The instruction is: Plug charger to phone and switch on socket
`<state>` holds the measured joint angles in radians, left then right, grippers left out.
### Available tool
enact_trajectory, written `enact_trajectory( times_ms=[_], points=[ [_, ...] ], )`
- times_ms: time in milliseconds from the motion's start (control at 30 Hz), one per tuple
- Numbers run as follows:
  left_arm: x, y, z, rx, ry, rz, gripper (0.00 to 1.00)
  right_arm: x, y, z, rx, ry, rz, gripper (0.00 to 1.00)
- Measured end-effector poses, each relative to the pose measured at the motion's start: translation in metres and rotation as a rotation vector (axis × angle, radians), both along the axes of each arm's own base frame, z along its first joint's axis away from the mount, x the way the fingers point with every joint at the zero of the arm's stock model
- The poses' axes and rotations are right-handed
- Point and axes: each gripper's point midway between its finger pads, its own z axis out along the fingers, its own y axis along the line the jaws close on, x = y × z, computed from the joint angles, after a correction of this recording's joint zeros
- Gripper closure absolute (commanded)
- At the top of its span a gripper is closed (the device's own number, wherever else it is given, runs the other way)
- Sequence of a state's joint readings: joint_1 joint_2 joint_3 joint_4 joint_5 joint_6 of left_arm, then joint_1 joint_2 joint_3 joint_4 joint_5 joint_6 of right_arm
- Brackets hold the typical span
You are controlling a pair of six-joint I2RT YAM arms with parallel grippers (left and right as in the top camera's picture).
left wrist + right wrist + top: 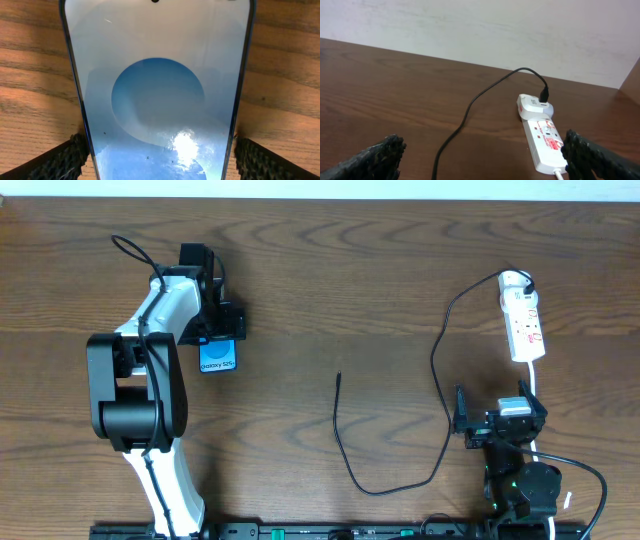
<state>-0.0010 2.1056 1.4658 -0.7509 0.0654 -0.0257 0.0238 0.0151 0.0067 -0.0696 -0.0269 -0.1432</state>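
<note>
The phone [218, 358], with a bright blue screen, lies at the left of the wooden table. It fills the left wrist view [160, 75]. My left gripper [218, 330] straddles it, with both finger pads against its long edges [160, 155]. The charger [345, 460] is a thin black cable. It loops across the middle of the table, and its free plug tip [339, 376] lies bare on the wood. The socket [524, 328] is a white power strip at the far right, also in the right wrist view [545, 142]. My right gripper [500, 420] is open and empty, below the strip [482, 155].
The black cable [465, 115] runs up to a white adapter [514, 280] plugged into the strip's far end [532, 106]. The strip's white cord [534, 395] runs down past my right gripper. A pale wall stands behind the table's far edge.
</note>
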Motion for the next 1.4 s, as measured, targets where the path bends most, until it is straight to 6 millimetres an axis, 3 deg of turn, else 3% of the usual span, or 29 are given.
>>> enact_trajectory(
  times_ms=[1400],
  points=[
    [0.0001, 0.0001, 0.0001, 0.000, -0.003, 0.000, 0.05, 0.0000, 0.0000, 0.0000, 0.000, 0.000, 0.000, 0.01]
  ],
)
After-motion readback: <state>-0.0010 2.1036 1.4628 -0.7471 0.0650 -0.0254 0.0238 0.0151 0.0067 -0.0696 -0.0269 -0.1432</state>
